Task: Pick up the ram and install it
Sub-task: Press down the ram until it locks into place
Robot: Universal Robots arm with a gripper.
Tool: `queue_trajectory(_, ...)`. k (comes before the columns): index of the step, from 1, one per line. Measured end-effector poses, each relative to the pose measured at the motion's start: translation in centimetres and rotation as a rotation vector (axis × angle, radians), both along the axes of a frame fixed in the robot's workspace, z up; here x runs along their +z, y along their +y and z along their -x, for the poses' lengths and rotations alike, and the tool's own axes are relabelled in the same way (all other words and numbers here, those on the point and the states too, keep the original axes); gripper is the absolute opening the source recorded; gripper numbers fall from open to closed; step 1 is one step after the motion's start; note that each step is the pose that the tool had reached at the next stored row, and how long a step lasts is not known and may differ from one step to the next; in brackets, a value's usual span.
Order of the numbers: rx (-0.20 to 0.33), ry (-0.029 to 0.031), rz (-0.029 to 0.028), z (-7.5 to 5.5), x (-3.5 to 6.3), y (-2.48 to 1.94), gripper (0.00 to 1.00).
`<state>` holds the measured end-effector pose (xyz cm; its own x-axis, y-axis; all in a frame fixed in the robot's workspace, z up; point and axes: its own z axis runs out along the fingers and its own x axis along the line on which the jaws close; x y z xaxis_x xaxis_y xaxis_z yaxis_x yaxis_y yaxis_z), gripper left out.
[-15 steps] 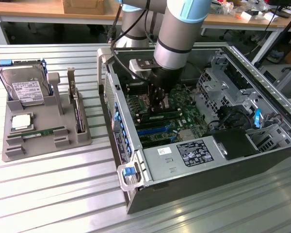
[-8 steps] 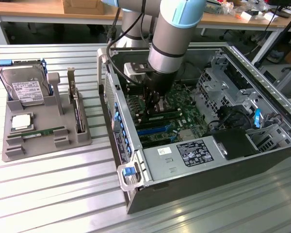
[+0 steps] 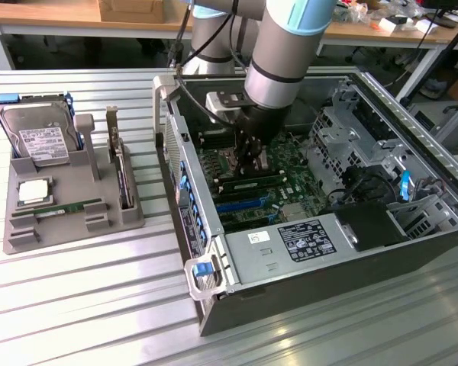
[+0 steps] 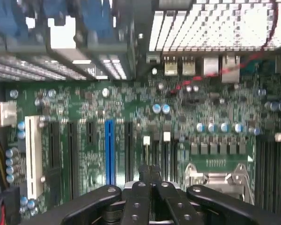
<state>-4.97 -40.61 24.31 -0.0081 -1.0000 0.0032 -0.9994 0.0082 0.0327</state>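
My gripper (image 3: 248, 162) hangs inside the open computer case, low over the motherboard (image 3: 290, 179). Its black fingers (image 4: 139, 187) are pressed together and I see nothing between them. Right under the fingertips a long green ram stick (image 3: 252, 185) stands on edge in a slot on the board. Whether the fingertips touch it I cannot tell. A second thin green ram stick (image 3: 69, 207) lies in the grey holder tray (image 3: 61, 232) on the exterior view's left. In the wrist view my gripper (image 4: 150, 169) points down at the motherboard (image 4: 84, 103) with its slots.
The tray also holds a hard drive (image 3: 38, 137), a square silver processor (image 3: 32, 191) and an upright expansion card (image 3: 119, 164). The case walls (image 3: 412, 126), drive cage (image 3: 343, 126) and power supply (image 3: 290, 244) hem in the arm. The table is ribbed metal.
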Motion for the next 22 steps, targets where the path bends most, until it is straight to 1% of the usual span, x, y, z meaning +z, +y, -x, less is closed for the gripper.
queue_trajectory(3, 0.0, 0.0071, 0.0, -2.5, 0.0, -0.01, 0.11)
queue_trajectory(5, 0.0, 0.0097, 0.0001, -3.7, 0.0, -0.01, 0.11)
queue_trajectory(6, 0.0, 0.0119, 0.0001, -4.5, 0.0, -0.01, 0.11)
queue_trajectory(7, 0.0, 0.0144, 0.0001, -5.4, 0.0, 0.0, 0.11)
queue_trajectory(9, 0.0, 0.0205, 0.0001, -8.0, 0.0, 0.0, 0.11)
queue_trajectory(10, 0.0, 0.0225, 0.0001, -8.8, 0.0, 0.0, 0.11)
queue_trajectory(12, 0.0, 0.0254, 0.0001, -10.6, 0.0, 0.0, 0.11)
queue_trajectory(14, 0.0, 0.0261, 0.0001, -11.8, 0.01, 0.0, 0.11)
queue_trajectory(15, 0.0, 0.026, 0.0, -11.9, 0.53, 0.0, 0.11)
queue_trajectory(16, 0.0, 0.0261, 0.0, -11.9, 1.32, 0.0, 0.11)
queue_trajectory(17, 0.0, 0.0261, -0.0001, -11.9, 2.36, 0.0, 0.11)
queue_trajectory(20, 0.0, 0.0259, 0.0, -11.9, 3.45, 0.01, 0.11)
queue_trajectory(22, 0.0, 0.0259, -0.0001, -11.9, 3.57, 0.01, 0.11)
